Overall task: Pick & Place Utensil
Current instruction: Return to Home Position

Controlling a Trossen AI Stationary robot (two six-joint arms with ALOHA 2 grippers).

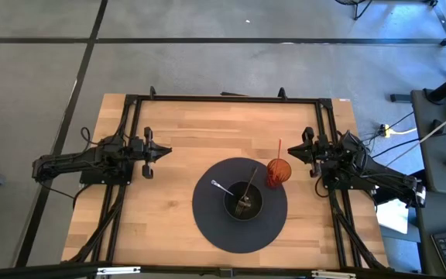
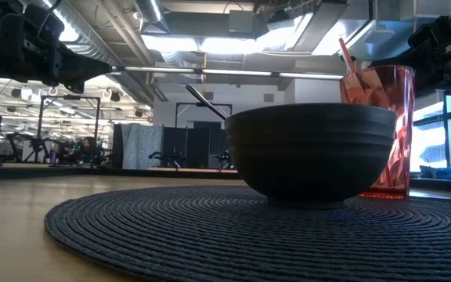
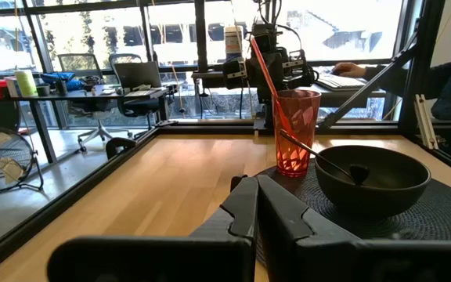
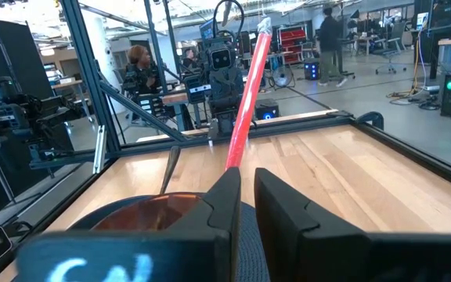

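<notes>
A dark bowl [image 1: 243, 203] stands in the middle of a round dark woven placemat [image 1: 207, 225]. Two utensils lie in the bowl: a fork [image 1: 248, 194] whose handle leans over the far rim, and a silver-handled spoon [image 1: 221, 187] that leans over the left rim. One handle [image 2: 206, 102] sticks up above the bowl [image 2: 312, 153]. A red tumbler [image 1: 278, 172] with a red straw [image 3: 263, 66] stands on the mat's far right edge. My left gripper [image 1: 163, 151] is shut and hovers left of the mat. My right gripper [image 1: 297, 152] is slightly open and hovers just right of the tumbler.
A black frame [image 1: 223, 98] runs round the wooden table top, with rails along both sides. Bare wood lies between the left gripper [image 3: 255, 194] and the mat, and along the far edge. The tumbler's rim [image 4: 163, 205] is close below the right gripper [image 4: 247, 186]. People show in the room beyond.
</notes>
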